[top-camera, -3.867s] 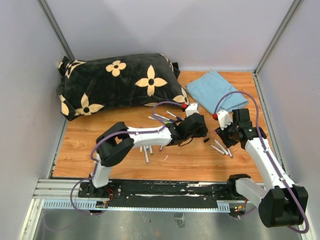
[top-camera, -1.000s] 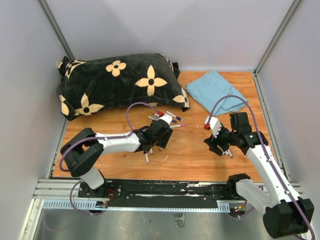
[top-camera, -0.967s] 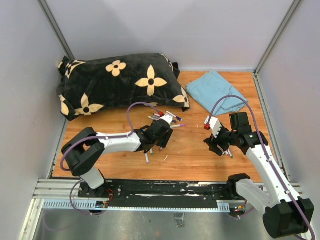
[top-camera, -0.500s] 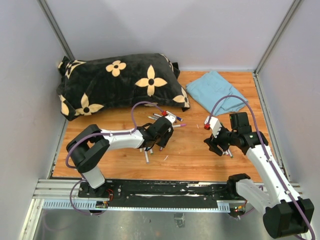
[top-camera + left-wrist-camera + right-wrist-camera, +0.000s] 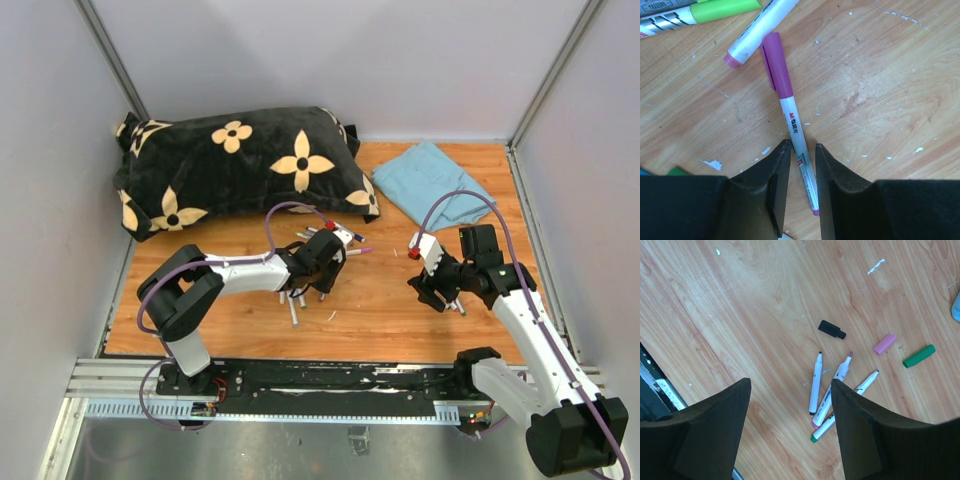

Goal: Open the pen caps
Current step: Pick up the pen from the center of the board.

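Note:
A slim white pen (image 5: pixel 796 130) with a purple cap (image 5: pixel 775 65) lies on the wooden table. My left gripper (image 5: pixel 801 146) is low over it, jaws narrowly apart astride the barrel, with a small gap showing on the right side. In the top view the left gripper (image 5: pixel 325 262) is at the pen pile, and the purple pen's end shows just below it. My right gripper (image 5: pixel 790 385) is wide open and empty above the table. Below it lie a loose black cap (image 5: pixel 832 329), a pink cap (image 5: pixel 884 343), a green cap (image 5: pixel 919 355) and three uncapped pens (image 5: pixel 815 382).
A black flowered pillow (image 5: pixel 240 165) fills the back left. A blue cloth (image 5: pixel 435 185) lies at the back right. A green-capped highlighter (image 5: pixel 725 9) and a white highlighter (image 5: pixel 757 30) lie beyond the purple pen. More pens (image 5: pixel 293 305) lie near the left arm.
My left gripper left the spot beside the right gripper and came back to the pen pile, edging slightly right and farther over the last second. The right arm has stayed still this last second.

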Controlling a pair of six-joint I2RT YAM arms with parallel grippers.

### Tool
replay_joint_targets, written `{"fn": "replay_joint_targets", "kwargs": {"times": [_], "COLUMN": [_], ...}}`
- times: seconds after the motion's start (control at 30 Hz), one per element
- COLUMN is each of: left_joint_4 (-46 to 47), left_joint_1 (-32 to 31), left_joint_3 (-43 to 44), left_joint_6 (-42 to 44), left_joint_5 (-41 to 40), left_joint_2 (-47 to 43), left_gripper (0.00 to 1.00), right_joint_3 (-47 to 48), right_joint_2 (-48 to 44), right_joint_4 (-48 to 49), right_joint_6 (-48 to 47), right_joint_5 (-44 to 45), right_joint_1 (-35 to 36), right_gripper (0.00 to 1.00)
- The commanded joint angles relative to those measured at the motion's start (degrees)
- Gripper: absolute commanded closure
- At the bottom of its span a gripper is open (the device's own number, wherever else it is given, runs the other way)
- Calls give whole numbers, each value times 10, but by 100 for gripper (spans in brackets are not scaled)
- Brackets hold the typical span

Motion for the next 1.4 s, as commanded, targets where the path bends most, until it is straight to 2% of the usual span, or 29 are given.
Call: {"fn": "replay_joint_targets", "kwargs": {"times": [0.0, 0.4, 0.53, 0.7, 0.93, 1.13, 1.27, 1.37], "left_joint_4": [-10, -15, -22, -18, 36, 88, 152, 233], "left_joint_1": [9, 9, 9, 9, 9, 9, 9, 9], "left_joint_3": [12, 16, 20, 13, -26, -61, -92, -132], "left_joint_6": [8, 3, 6, 0, -27, -59, -101, -150], "left_joint_5": [30, 50, 58, 64, 94, 96, 115, 128], "left_joint_2": [9, 17, 20, -3, -69, -113, -149, -181], "left_gripper": [70, 87, 99, 99, 100, 100, 100, 100], "right_joint_3": [11, 12, 13, 23, 57, 67, 2, -68], "right_joint_2": [-1, 1, 2, 3, 17, 66, 87, 95], "right_joint_4": [-13, -13, -13, -13, 31, 162, 366, 520], "right_joint_6": [-3, 0, 2, 14, 78, 213, 387, 484], "right_joint_5": [-10, -9, -13, -39, -139, -236, -269, -266], "right_joint_1": [20, 28, 32, 46, 50, 50, 46, 42], "right_gripper": [33, 33, 33, 33, 33, 33, 32, 26]}}
